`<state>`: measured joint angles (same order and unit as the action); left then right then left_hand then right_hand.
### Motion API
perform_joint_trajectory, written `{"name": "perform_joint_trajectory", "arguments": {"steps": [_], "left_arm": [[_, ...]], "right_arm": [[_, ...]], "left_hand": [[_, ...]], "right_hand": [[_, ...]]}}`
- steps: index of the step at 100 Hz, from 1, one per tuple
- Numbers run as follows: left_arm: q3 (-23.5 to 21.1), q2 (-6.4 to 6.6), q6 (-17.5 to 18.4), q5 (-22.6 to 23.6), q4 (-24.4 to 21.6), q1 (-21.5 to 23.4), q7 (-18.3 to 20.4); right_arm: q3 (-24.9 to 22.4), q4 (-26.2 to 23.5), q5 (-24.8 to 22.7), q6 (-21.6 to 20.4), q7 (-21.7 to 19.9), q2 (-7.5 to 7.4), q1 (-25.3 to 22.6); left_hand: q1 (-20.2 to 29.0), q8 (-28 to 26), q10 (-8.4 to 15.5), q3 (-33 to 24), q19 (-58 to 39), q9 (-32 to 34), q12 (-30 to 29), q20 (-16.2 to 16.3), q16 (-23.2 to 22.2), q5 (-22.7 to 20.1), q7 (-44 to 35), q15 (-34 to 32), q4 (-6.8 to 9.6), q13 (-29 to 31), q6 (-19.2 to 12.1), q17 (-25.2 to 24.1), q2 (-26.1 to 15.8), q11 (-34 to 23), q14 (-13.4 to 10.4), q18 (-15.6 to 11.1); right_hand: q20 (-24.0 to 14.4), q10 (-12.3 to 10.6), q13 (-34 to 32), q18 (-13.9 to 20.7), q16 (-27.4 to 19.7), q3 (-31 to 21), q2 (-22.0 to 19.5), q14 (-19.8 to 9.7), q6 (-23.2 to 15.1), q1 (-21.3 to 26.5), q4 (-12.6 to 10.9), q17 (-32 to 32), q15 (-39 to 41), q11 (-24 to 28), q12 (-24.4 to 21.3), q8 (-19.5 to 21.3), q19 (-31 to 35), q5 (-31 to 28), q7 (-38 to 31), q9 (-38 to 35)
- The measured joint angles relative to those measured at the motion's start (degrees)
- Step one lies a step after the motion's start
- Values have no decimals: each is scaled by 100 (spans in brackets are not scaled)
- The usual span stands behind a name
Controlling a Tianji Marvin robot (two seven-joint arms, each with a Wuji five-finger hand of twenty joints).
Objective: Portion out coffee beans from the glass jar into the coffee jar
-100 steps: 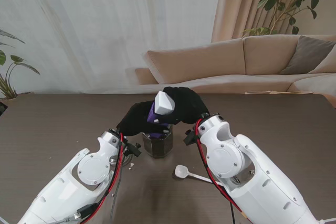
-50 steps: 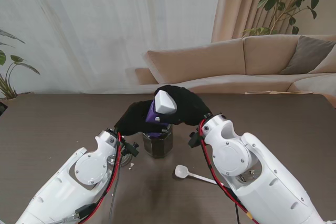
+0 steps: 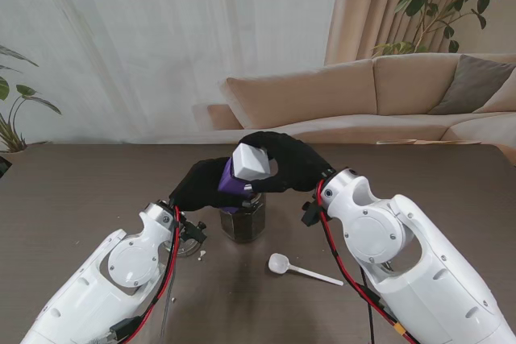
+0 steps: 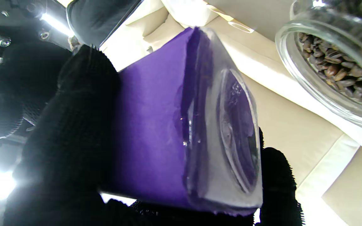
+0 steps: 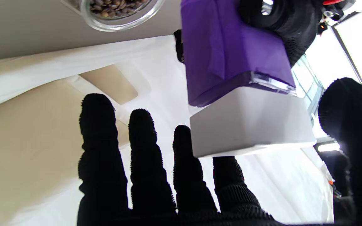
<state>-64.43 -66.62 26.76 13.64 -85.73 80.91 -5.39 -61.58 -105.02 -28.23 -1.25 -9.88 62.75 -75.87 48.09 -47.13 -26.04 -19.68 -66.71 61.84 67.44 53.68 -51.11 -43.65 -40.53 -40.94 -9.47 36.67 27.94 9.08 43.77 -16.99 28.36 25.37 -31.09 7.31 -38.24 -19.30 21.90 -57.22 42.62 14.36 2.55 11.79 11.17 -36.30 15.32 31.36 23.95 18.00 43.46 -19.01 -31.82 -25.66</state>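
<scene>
The coffee jar [image 3: 230, 184] is a square purple-wrapped container with a white lid [image 3: 251, 163]. My left hand [image 3: 200, 187] is shut on its purple body [image 4: 156, 125] and holds it tilted in the air. My right hand [image 3: 294, 163] curves around the lid [image 5: 250, 122] with its fingers [image 5: 149, 150] spread on one side and its thumb [image 5: 350, 119] on the other; a gap shows between thumb and lid. The glass jar [image 3: 243, 221] of coffee beans stands open on the table right under the held jar; its bean-filled mouth [image 4: 331, 69] shows in the left wrist view.
A white plastic spoon [image 3: 300, 268] lies on the dark wooden table [image 3: 89, 191], nearer to me than the glass jar and to its right. A small glass object [image 3: 190, 245] sits by my left wrist. A beige sofa [image 3: 379, 94] lies beyond the table.
Both hands have shifted slightly, the right forearm swinging out to the right. The coffee jar sits a little lower and more of its purple body shows.
</scene>
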Motion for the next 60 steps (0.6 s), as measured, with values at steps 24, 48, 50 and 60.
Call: {"name": "perform_joint_trajectory", "arguments": {"steps": [24,48,50,60], "left_arm": [[-83,55,-3,82,-106,104,123],[-191,119,-20,165,-228,206,284],[-197,122,-21,168,-233,215,288],[-235,134,-28,191,-259,272,292]], "right_arm": [[69,19,-485,-62,22,-33,121],[155,114,-744,-335,263,-27,185],[155,119,-769,-368,262,-27,188],[153,128,-830,-486,179,-34,212]], "left_hand": [[0,0,0,0,0,-1,0,0,0,0,0,-7,0,0,0,0,-2,-7,-1,-1],[-2,15,0,1,0,-5,0,0,0,0,8,-9,0,-1,1,0,-60,-8,-2,-2],[-2,18,0,1,0,-6,0,0,0,0,17,-9,0,-1,1,0,-60,-8,-2,-2],[-2,24,0,1,0,-8,0,0,0,0,26,-9,-1,-1,1,0,-67,-8,-3,-2]], "right_hand": [[-148,0,-734,-1,444,-5,-1,-169,-95,333,0,-81,1012,817,563,416,403,-1269,-655,-1025],[-32,-315,-1456,22,583,-92,428,-497,169,666,502,-85,1526,1043,1055,255,977,-1993,-728,-2102],[-31,-345,-1456,29,584,-92,491,-502,151,761,546,-85,1526,1043,1062,197,995,-1980,-728,-2102],[73,-381,-1454,42,636,-363,833,-567,-175,1075,468,-85,1526,797,1070,161,1005,-1829,-400,-1971]]}}
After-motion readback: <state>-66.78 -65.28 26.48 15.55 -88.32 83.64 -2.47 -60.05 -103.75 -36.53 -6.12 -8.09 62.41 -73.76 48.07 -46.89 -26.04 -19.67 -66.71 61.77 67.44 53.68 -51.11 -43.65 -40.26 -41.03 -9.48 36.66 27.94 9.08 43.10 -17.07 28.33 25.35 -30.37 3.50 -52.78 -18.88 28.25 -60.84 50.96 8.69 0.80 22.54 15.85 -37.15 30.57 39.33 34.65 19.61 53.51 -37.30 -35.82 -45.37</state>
